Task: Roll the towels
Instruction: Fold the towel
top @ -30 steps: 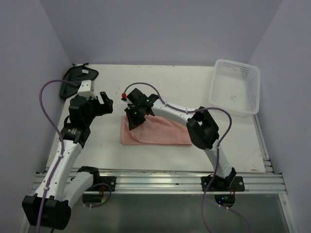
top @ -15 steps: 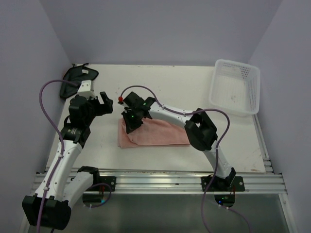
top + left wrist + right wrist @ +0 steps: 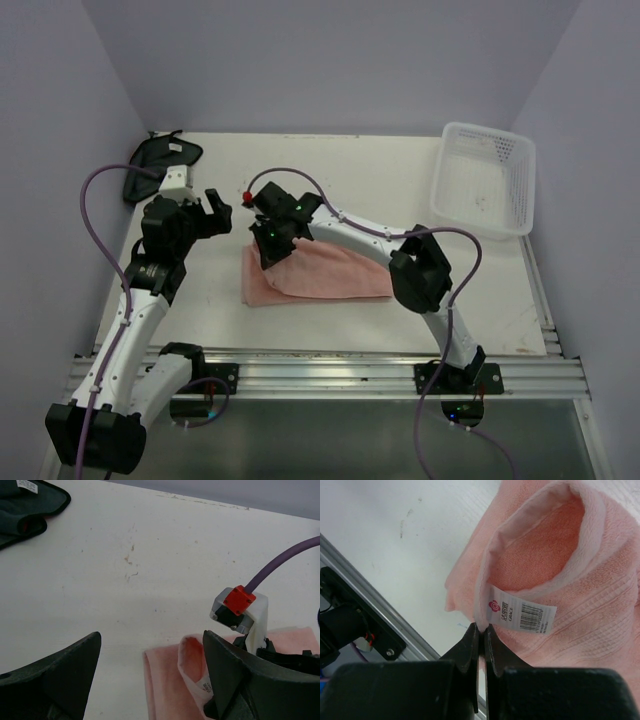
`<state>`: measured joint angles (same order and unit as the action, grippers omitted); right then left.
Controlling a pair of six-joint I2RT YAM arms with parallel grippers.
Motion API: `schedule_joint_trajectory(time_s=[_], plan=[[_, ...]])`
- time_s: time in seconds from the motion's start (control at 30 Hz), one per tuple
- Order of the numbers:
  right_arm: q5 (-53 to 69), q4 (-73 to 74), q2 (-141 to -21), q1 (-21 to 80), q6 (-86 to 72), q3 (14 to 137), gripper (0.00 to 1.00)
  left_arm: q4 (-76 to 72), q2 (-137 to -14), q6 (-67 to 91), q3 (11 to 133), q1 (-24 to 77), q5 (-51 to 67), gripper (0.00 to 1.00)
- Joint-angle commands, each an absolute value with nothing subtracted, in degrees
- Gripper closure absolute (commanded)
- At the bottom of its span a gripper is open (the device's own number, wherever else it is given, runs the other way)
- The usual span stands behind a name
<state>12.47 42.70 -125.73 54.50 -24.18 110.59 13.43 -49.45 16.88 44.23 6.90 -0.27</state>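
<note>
From above, hides under the right gripper (image 3: pixel 268 255) the left end of the salmon-pink towel (image 3: pixel 330 275); at the wrist, shows jaws pinched shut on its lifted hem beside a white label (image 3: pixel 522 614). Just left, left gripper (image 3: pixel 218 210) wide open, empty. Farther: blackish cloth (image 3: pixel 160 165), far-left corner, cropped at left wrist; white basket (image 3: pixel 485 180) far right.

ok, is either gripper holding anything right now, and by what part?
The right gripper is shut on the pink towel, pinching its hemmed edge just beside the white label. The left gripper is open, holding nothing.
</note>
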Motion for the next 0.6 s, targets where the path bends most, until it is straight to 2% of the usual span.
schedule_joint_trajectory(time_s=[0.0,0.57], plan=[[13.53,42.90,-120.15,54.93,-24.43,113.20,1.00,12.92,-48.60,16.79,44.30,7.29,-0.70,0.13],[21.88,33.58,-128.93,56.51,-28.74,111.88,1.00,12.92,-48.43,16.79,44.30,7.29,-0.53,0.13]])
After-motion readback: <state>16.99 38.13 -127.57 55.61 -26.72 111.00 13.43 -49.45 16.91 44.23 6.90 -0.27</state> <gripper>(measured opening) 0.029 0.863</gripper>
